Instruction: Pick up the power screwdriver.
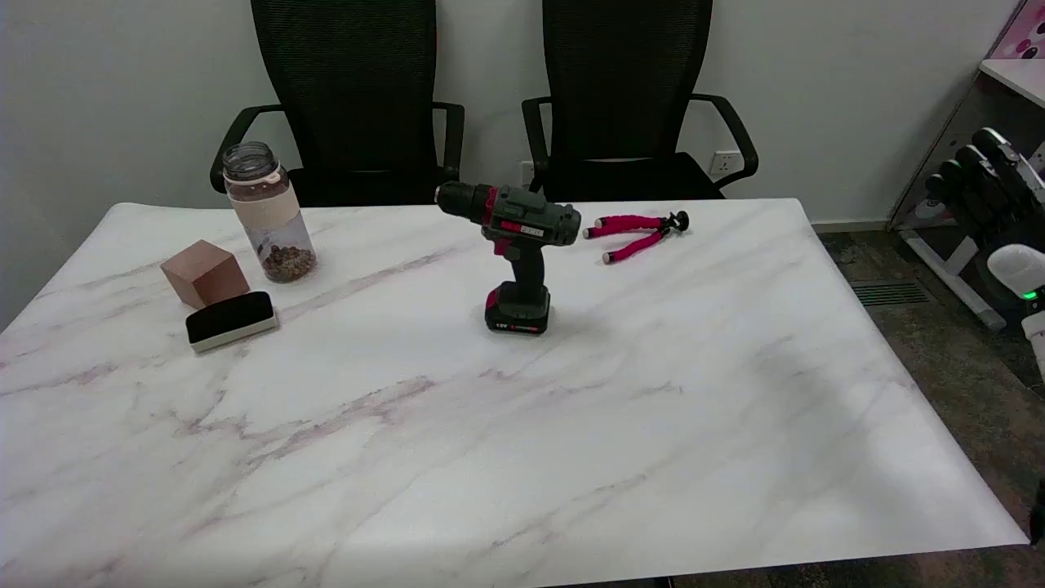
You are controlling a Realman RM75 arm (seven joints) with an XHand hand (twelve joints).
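The power screwdriver (520, 257) stands upright on its blocky battery foot, a little toward the far edge of the bench (571, 457) and about midway between its left and right edges. Its body is dark grey-green hard plastic with red trim, the ribbed black chuck pointing toward the left edge, the handle narrowing above the squared battery.

The bench top is smooth and glossy, white with faint purplish marble veins. Near the far edge, just right of the screwdriver, lies a small tripod (639, 231) with bendy red foam legs and black tips, splayed flat. By the far left corner stands a clear jar (265, 214), round, with a pale band round its middle and brown bits at the bottom. Just nearer than it sits a plain brown cube (204, 273), and touching or nearly touching that, a flat eraser block (231, 320) with a black felt-like top and pale base.

The right hand (992, 192) hangs off past the bench's right edge, well apart from the screwdriver, holding nothing; its black fingers (963, 175) lie loosely side by side, partly extended.

Two black mesh chairs (490, 90) stand behind the far edge.
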